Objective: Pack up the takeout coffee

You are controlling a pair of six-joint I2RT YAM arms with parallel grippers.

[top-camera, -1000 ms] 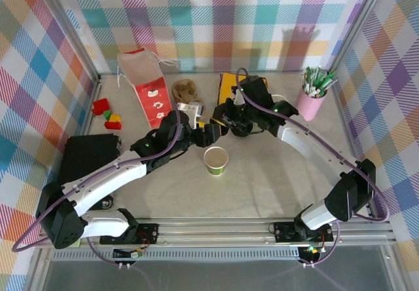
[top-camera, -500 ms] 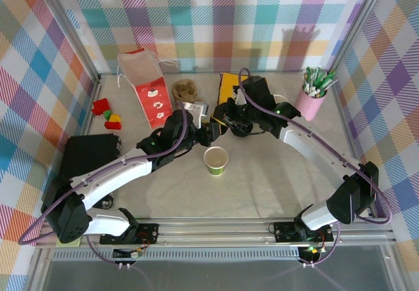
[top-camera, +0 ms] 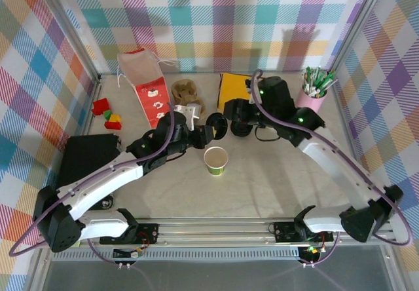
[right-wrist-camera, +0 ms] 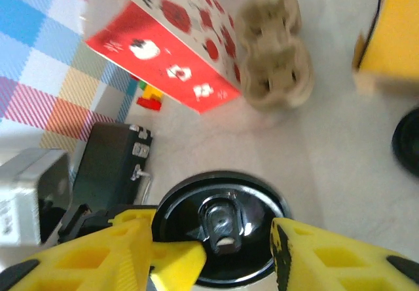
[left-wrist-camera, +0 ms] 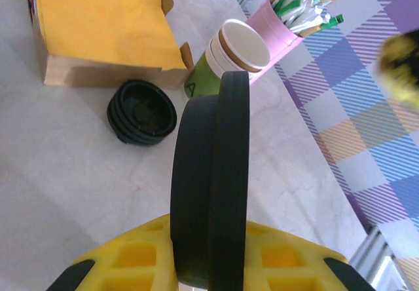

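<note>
The takeout coffee (top-camera: 216, 160), a green paper cup with a cream rim, stands upright and uncovered at the table's middle. Just behind it my left gripper (top-camera: 211, 130) is shut on a black plastic lid (top-camera: 218, 125), held on edge above the table. In the left wrist view the lid (left-wrist-camera: 213, 173) stands edge-on between the yellow fingers (left-wrist-camera: 131, 261). My right gripper (top-camera: 231, 122) faces the lid from the right. In its own view the lid's top face (right-wrist-camera: 222, 209) sits between the spread fingers of the right gripper (right-wrist-camera: 219, 250), which do not touch it.
A stack of black lids (left-wrist-camera: 141, 112) lies by the box of yellow napkins (left-wrist-camera: 98, 22). Spare green cups (left-wrist-camera: 226, 58) stand beside the pink pen cup (top-camera: 311, 101). The cardboard carrier (top-camera: 186, 92), red bag (top-camera: 147, 88), black case (top-camera: 88, 156) and toy blocks (top-camera: 107, 113) are to the left.
My right arm has swung back toward the right, and its gripper has drawn slightly away. The left gripper has stayed in place with the lid.
</note>
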